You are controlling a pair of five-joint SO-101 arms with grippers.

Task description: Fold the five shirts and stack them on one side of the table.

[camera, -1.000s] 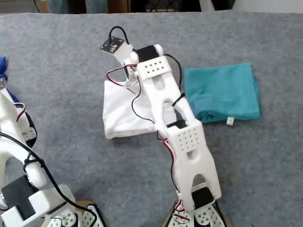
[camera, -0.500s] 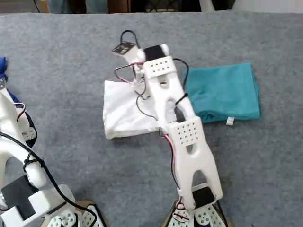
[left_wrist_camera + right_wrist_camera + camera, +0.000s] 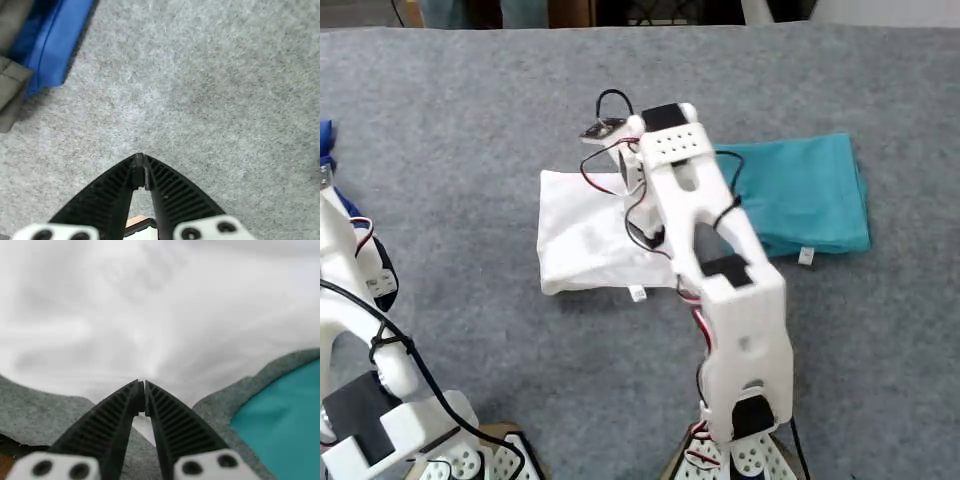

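Grey table point(image 3: 450, 110), right fingers point(image 3: 120, 412) shut and empty above white shirt point(image 3: 578, 240), teal shirt point(image 3: 805, 195) beside

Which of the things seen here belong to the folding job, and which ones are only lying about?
For the job: white shirt; teal shirt, folded, to its side.
Lying about: blue cloth and brownish cloth, next to each other; perhaps more shirts, I cannot tell.

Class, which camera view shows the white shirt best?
The high view: the white shirt lies whole in outline beside the teal shirt, partly under the right arm. The right wrist view gives close-up wrinkled cloth; the left wrist view faces grey carpet.
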